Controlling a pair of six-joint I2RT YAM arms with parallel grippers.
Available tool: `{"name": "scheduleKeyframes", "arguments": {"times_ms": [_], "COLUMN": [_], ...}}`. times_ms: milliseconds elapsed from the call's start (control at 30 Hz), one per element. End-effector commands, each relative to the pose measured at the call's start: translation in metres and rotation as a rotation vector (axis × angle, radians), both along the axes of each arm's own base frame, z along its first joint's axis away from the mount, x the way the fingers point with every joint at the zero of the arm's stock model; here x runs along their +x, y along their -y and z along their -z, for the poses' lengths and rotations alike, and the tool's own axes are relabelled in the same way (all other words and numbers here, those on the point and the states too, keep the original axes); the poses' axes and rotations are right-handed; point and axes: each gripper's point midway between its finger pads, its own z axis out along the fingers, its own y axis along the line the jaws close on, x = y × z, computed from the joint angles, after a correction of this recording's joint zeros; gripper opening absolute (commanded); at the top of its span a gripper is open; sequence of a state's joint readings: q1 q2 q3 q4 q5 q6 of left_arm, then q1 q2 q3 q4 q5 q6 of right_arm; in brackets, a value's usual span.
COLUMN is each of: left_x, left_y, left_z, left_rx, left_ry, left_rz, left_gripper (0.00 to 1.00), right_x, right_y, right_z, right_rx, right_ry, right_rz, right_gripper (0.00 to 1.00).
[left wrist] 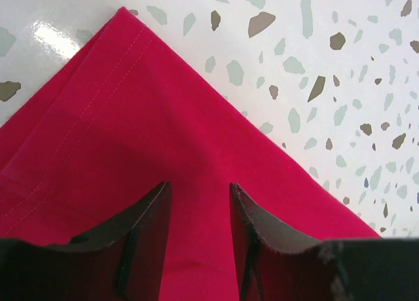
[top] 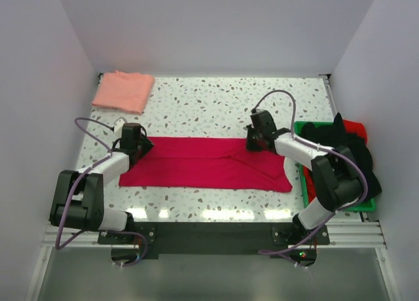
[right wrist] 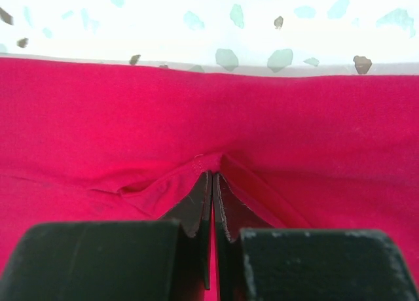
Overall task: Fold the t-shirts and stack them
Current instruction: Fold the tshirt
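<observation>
Right gripper [right wrist: 213, 178]: jaws pressed together, with a small ridge of red cloth pinched at the tips. It sits on the right part of the crimson t-shirt [top: 203, 162], near its far edge.
Left gripper [left wrist: 200, 191]: jaws parted, cloth showing in the gap, nothing held. It is low over the shirt's left end, close to a hemmed corner.
Crimson t-shirt: lies as a long band across the middle of the table [top: 216, 105], spanning from one gripper to the other. A diagonal fold line crosses its right half, and stitch lines run along the left hem.
Salmon-pink t-shirt [top: 123, 91]: folded, at the far-left corner, well apart from the crimson one.
Table: white surface with grey-green flecks.
Green tray [top: 304, 178]: at the right edge, beside the right arm, with black cloth [top: 347, 150] heaped inside.
</observation>
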State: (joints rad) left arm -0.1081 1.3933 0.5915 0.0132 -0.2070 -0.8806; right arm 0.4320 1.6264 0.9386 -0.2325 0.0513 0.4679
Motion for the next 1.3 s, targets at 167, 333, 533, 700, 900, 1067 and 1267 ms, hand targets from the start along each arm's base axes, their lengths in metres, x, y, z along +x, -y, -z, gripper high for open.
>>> {"name": "scheduleKeyframes", "arguments": {"times_ms": [167, 333, 533, 700, 900, 1067, 1267], "left_x": [0.007, 0.007, 0.006, 0.004, 0.001, 0.002, 0.003], "left_y": [0.005, 0.005, 0.005, 0.006, 0.006, 0.006, 0.007], "left_z": [-0.004, -0.005, -0.007, -0.007, -0.005, -0.007, -0.009], "left_rx": [-0.019, -0.02, -0.023, -0.027, -0.027, -0.027, -0.03], "left_ry": [0.035, 0.037, 0.042, 0.042, 0.04, 0.045, 0.051], "left_rz": [0.004, 0.005, 0.007, 0.009, 0.011, 0.016, 0.016], "left_gripper": [0.45, 0.45, 0.45, 0.45, 0.45, 0.45, 0.45], "right_x": [-0.017, -0.037, -0.064, -0.077, -0.086, -0.09, -0.1], "right_y": [-0.015, -0.022, -0.036, -0.046, -0.055, -0.062, -0.067], "right_z": [-0.04, -0.043, -0.046, -0.041, -0.029, -0.025, -0.051], "right_rx": [0.092, 0.115, 0.155, 0.145, 0.148, 0.143, 0.17], "right_ry": [0.084, 0.086, 0.097, 0.118, 0.139, 0.151, 0.186], "right_rz": [-0.038, -0.052, -0.055, -0.053, -0.039, -0.051, -0.076], "right_gripper": [0.0, 0.0, 0.0, 0.0, 0.0, 0.07, 0.27]}}
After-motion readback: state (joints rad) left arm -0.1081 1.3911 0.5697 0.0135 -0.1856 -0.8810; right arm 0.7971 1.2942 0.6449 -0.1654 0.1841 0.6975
